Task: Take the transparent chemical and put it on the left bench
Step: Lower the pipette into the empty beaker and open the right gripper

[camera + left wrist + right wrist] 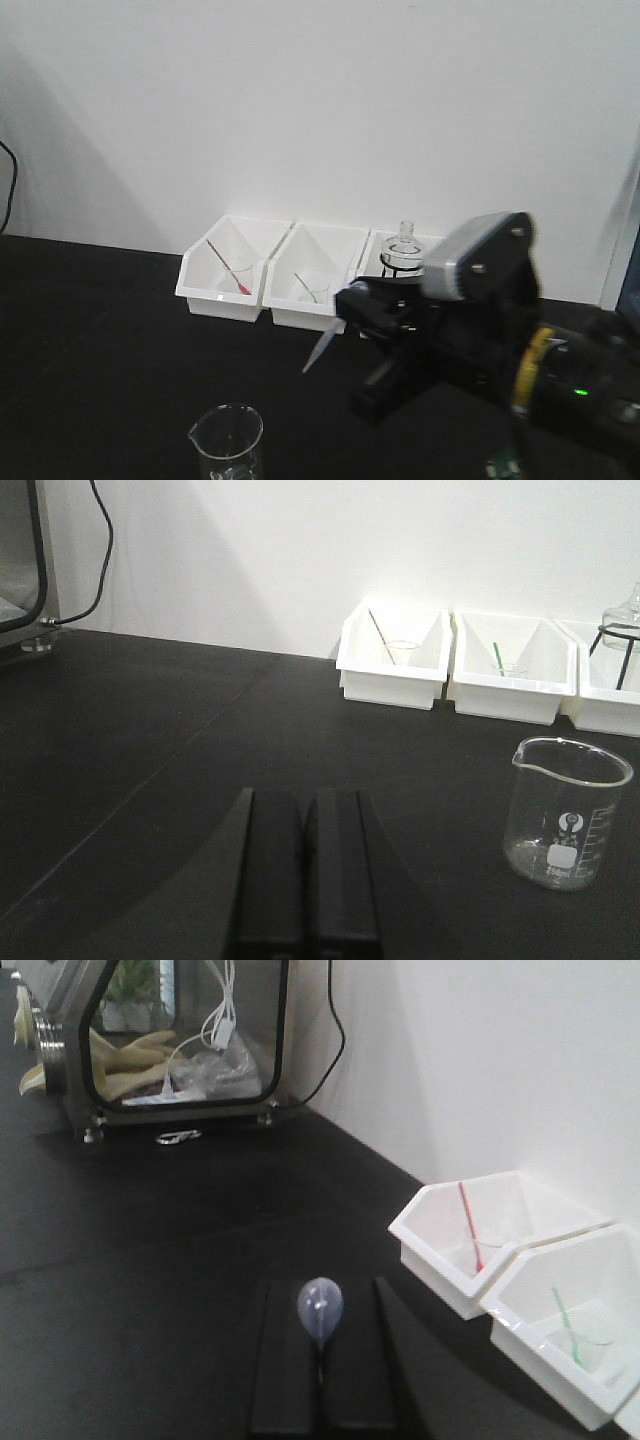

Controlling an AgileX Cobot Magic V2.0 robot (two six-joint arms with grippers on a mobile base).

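A: What are we holding? The right end effector [320, 1360] is gripping a dropper [322, 350], bulb toward the wrist camera, tip slanting down-left.

B: The left end effector [305, 865] is held closed and empty above the desk [150, 760]. We're judging the left bench lies leftward, so the right arm is carrying.

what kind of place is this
Most likely a chemistry lab bench: a 250 ml glass beaker on the black benchtop, white bins holding coloured stirrers, and a glove box behind.
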